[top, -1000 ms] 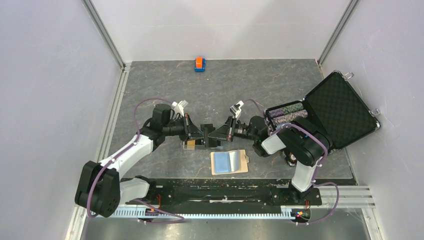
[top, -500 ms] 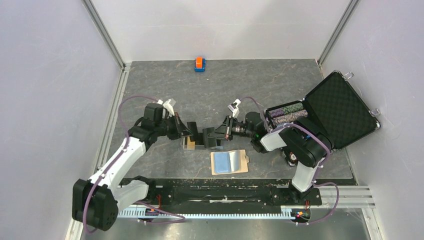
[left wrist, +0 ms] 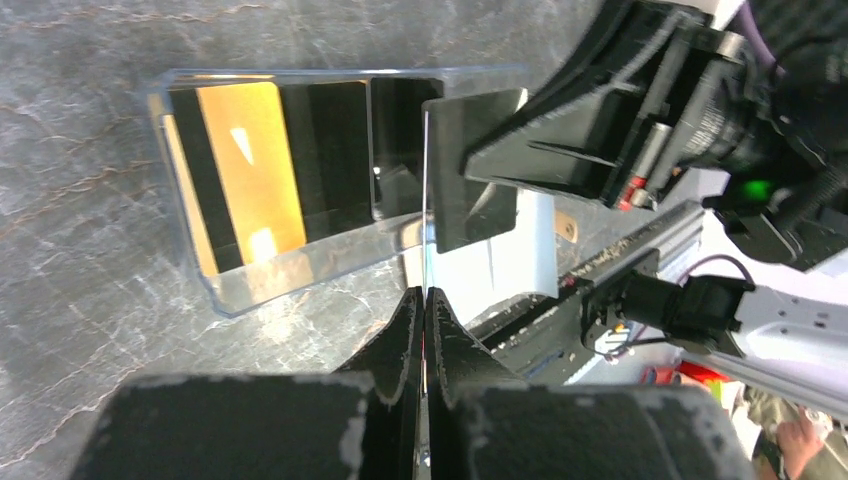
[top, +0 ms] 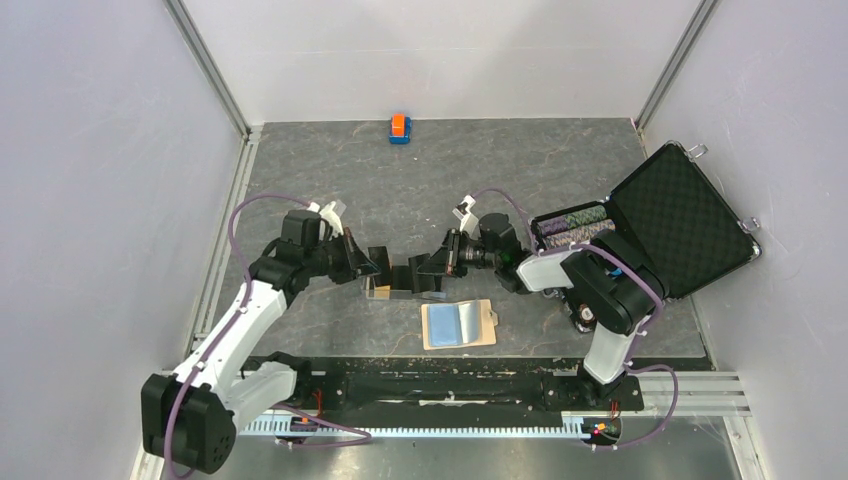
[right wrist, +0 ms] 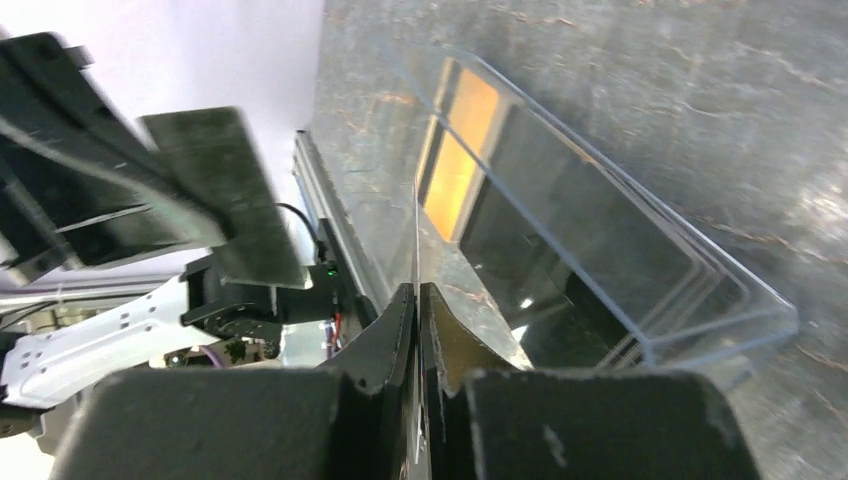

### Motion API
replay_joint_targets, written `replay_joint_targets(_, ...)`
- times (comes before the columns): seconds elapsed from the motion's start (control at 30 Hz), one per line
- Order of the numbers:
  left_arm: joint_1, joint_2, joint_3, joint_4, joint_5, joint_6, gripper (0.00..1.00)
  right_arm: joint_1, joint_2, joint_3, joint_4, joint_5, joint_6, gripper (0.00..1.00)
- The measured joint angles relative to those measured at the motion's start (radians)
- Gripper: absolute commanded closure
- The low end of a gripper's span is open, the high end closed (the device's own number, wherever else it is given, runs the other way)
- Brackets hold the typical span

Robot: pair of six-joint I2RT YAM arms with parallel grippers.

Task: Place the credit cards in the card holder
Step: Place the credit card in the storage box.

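Note:
A clear plastic case (top: 381, 290) lies on the table between my two grippers. It holds a gold card (left wrist: 245, 165) and a black card (left wrist: 335, 150), which also show in the right wrist view as gold (right wrist: 455, 150) and black (right wrist: 560, 230). My left gripper (left wrist: 425, 292) and my right gripper (right wrist: 416, 288) are each shut on a black card, seen edge-on. In the top view they face each other, left (top: 385, 270) and right (top: 428, 272). The tan card holder (top: 487, 328) lies nearer the arms, with a light blue card (top: 448, 323) on it.
A big black foam-lined case (top: 685, 220) stands open at the right, with poker chips (top: 575, 225) in it. A small orange-and-blue block (top: 400, 127) sits at the far edge. White walls close in the table. A black rail (top: 440, 385) runs along the near edge.
The left gripper has shifted a little to the left with the clear case between it and the right one. The left arm's elbow has swung toward the near edge. The card holder has not moved.

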Motion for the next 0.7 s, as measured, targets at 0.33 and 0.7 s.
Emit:
replay_joint_targets(0.33, 0.0, -0.087, -0.08, 0.047, 0.11, -0.007, 0.98, -0.003, -0.039, 0.058, -0.243, 0.092, -0.098, 0.59)
replay_joint_targets(0.7, 0.0, -0.184, -0.161, 0.074, 0.153, -0.056, 0.98, -0.003, -0.156, 0.112, -0.457, 0.197, -0.224, 0.2)
